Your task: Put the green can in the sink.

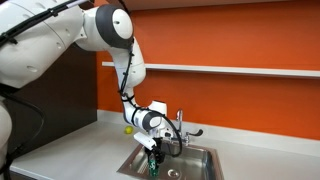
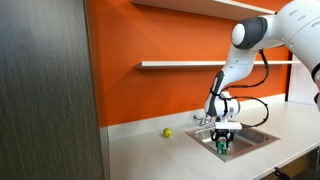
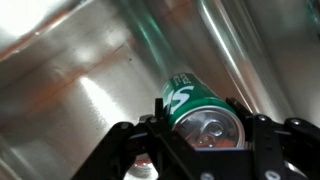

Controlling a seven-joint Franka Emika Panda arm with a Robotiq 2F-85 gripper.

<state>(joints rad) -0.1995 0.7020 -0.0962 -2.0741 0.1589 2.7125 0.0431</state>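
Note:
The green can (image 3: pixel 192 103) has a silver top and white lettering. It sits between my gripper's (image 3: pixel 205 132) black fingers in the wrist view, with the steel floor of the sink (image 3: pixel 70 70) right behind it. In both exterior views my gripper (image 1: pixel 153 158) (image 2: pixel 222 140) reaches down into the sink (image 1: pixel 200 160) (image 2: pixel 262 134) with the can (image 1: pixel 153 166) (image 2: pixel 222 147) at its fingertips. The fingers are closed against the can's sides.
A chrome faucet (image 1: pixel 180 128) with lever handles stands at the back of the basin. A small yellow-green ball (image 2: pixel 167 132) (image 1: pixel 128 128) lies on the pale countertop (image 2: pixel 150 150) beside the sink. An orange wall with a shelf (image 2: pixel 180 65) is behind.

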